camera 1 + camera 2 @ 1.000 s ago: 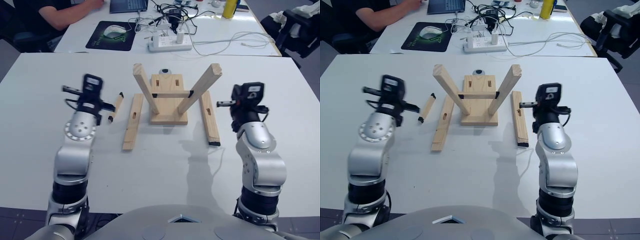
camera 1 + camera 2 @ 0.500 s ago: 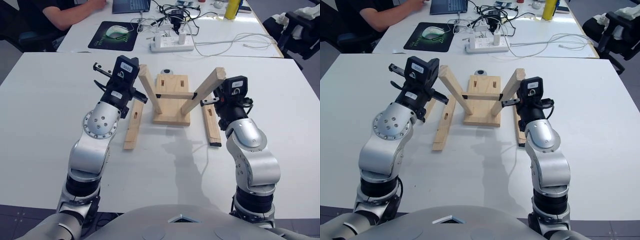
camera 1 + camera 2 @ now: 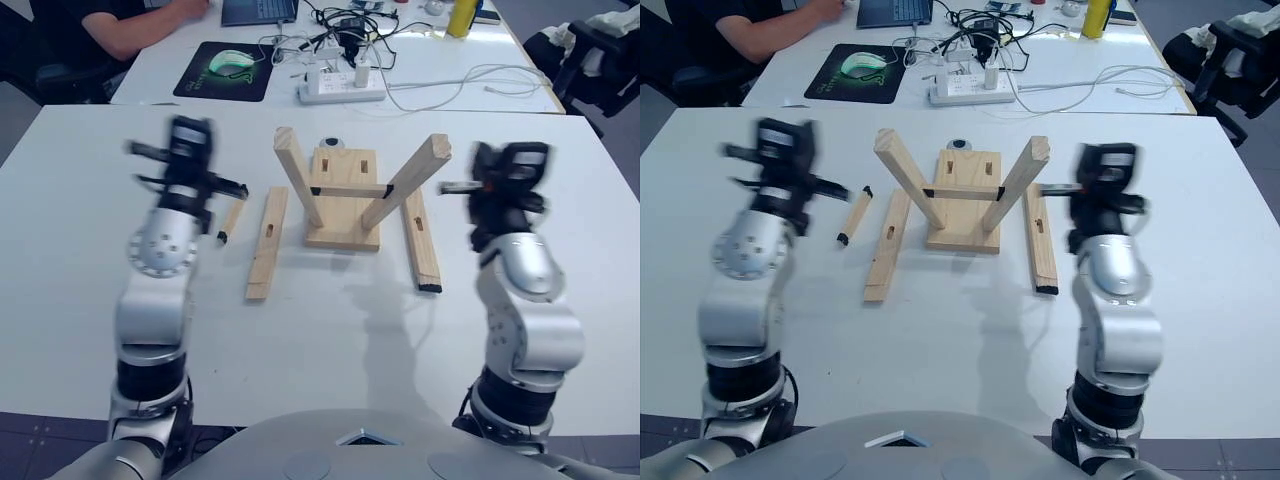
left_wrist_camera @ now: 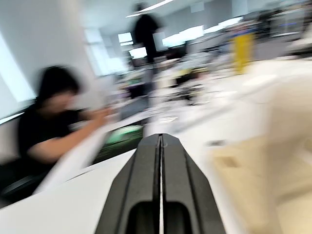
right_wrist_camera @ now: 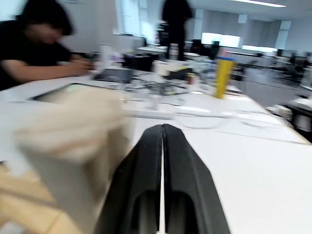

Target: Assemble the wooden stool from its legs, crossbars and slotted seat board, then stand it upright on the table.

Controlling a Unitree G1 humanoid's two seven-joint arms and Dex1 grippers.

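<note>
We judge the loose leg (image 3: 267,243) light, stiff, smooth wood; grab mid-length across narrow faces; left gripper (image 4: 160,139) & right gripper (image 5: 162,127) both pinched together, empty.

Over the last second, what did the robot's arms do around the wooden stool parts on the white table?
Both arms swung in beside the half-built pale wooden stool, then drew back outward: the left gripper leftward, the right gripper rightward. Both are shut and hold nothing. The stool, the left loose leg, the right loose leg and the short black-tipped crossbar kept their places.
</note>
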